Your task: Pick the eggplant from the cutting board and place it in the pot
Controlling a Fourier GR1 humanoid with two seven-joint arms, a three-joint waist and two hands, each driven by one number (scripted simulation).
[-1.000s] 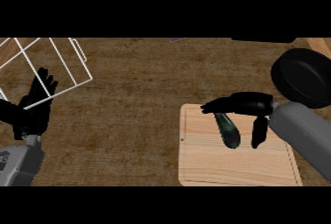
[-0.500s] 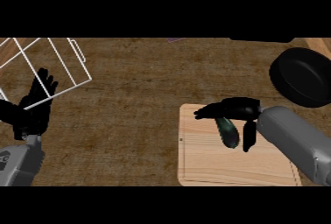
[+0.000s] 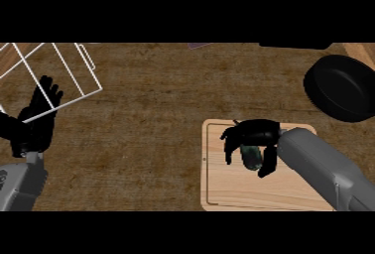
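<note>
While the eggplant [image 3: 251, 155] lies on the cutting board [image 3: 234, 191], my right hand [image 3: 253, 135] sits directly over it, covering its far end. Only a short stretch of the dark green, glossy body shows, framed between my fingers [image 3: 229, 148] on the left and my thumb [image 3: 268, 162] on the right. Those black fingers hang curled down on both sides of it, still closing, with a gap between them and the eggplant, which rests on the wood. It lies in the far half of the board, roughly in the middle from left to right, with its length running from far to near.

Pale wood shows bare on the near part of the board and along its left edge, where a thin groove follows the rim. My grey right forearm [image 3: 322, 166] comes in from the lower right and crosses the board's right side, hiding that corner.

Far to the right, just beyond the board's far right corner, stands the black pot [image 3: 344, 89], round and dark inside, partly cut off by the right edge of the view.

Across the brown counter [image 3: 154, 99], at the far left, stands a white wire rack [image 3: 66, 74]. My left hand [image 3: 35, 121] rests open beside it near the left edge, fingers straight and pointing away, holding nothing, with its grey forearm [image 3: 21, 186] below.
</note>
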